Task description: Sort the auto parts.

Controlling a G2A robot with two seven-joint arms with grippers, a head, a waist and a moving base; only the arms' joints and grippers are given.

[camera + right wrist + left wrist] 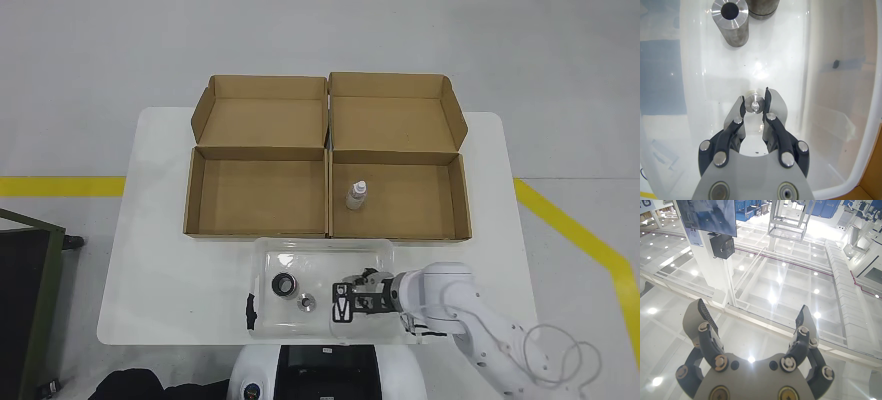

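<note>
A clear plastic tray (262, 246) sits at the table's front edge. My right gripper (341, 300) is inside the tray (872, 132), closing on a small shiny metal stud (754, 106) well above the tray floor. Farther along the tray stand a steel sleeve with a dark bore (730, 20) (306, 303) and a darker round part (762, 9) (285, 286). A white bottle (357, 193) stands in the right cardboard box (440, 215). My left gripper (752, 306) is open with nothing between its fingers and points up at the ceiling.
Two open cardboard boxes stand side by side behind the tray, the left one (257, 197) bare, both with lids folded back. A small black piece (249, 310) lies at the tray's left end. White tabletop lies free on both sides of the tray.
</note>
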